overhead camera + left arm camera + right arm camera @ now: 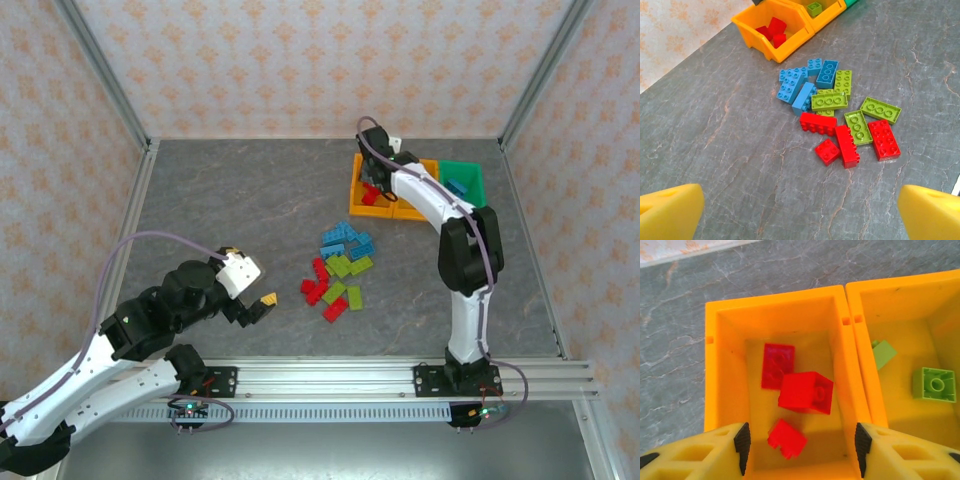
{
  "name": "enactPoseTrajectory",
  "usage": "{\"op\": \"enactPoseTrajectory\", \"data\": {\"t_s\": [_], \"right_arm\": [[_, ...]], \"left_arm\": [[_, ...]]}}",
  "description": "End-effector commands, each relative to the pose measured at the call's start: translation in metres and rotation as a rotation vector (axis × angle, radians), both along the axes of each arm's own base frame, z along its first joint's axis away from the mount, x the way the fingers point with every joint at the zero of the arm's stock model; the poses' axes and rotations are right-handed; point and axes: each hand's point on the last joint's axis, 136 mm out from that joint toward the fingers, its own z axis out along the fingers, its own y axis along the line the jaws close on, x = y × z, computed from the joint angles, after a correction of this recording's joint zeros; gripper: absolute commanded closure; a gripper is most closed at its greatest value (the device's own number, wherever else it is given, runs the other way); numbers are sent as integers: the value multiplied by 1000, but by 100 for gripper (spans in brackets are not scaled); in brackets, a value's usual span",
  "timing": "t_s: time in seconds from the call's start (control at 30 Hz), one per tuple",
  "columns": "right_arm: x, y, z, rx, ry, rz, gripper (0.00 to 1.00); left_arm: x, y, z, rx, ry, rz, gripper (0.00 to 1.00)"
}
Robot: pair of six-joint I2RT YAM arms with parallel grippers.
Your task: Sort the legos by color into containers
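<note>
- While the right gripper (802,450) hangs over the left orange bin (775,297), its fingers are spread wide and hold nothing. Three red bricks (805,392) lie in that bin, one tipped across another.
- Both fingers hang above the rim of the bin, but going down at a slant could catch the rim and drag the joined row of containers out of place.
- Two lime bricks (935,385) lie in the middle orange bin (900,282), and the green bin (470,166) holds a blue one.
- The left gripper (800,212) hovers above the table (715,125), near the pile (840,115) of unsorted legos, with its fingers also wide apart and empty.
- Red, lime and blue bricks in the pile touch and partly overlap, so closing on one could pinch a neighbour of another colour along with it.
- A descent slightly off target could push the bricks across the smooth surface and scatter them.
- A brick gripped only by a corner could twist loose and drop outside its bin.
</note>
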Motion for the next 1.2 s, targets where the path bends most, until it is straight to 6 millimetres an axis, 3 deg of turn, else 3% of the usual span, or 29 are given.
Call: {"op": "enactPoseTrajectory", "data": {"t_s": [0.0, 0.1, 0.23, 0.37, 0.43, 0.5, 0.6, 0.7, 0.8, 1.0, 1.17], "right_arm": [[-41, -7, 45, 80, -32, 8, 41], [-90, -5, 44, 167, -18, 59, 42], [-155, 3, 22, 231, 41, 179, 41], [-191, 18, -13, 178, 161, 330, 39], [-194, 22, -29, 134, 215, 368, 39], [-192, 34, -42, 119, 265, 430, 31], [-179, 45, -59, 59, 300, 471, 18], [-162, 45, -77, -18, 314, 471, 13], [-155, 48, -96, -43, 362, 474, 14], [-162, 52, -128, -21, 435, 467, 20], [-168, 47, -142, -29, 477, 444, 30]], "left_arm": [[3, 4, -9, 25, 11, 25, 0], [3, 0, -13, 15, 23, 17, 0], [4, -3, -18, 28, 36, 4, 0], [6, -3, -21, 42, 41, 11, 0], [6, -3, -21, 39, 39, 8, 0], [6, -4, -22, 40, 39, 6, 0], [6, -3, -23, 46, 43, 8, 0], [7, -1, -23, 59, 32, 17, 0], [8, 1, -22, 63, 28, 24, 0], [8, 0, -24, 65, 32, 20, 0], [8, -1, -24, 64, 37, 16, 0]]}}
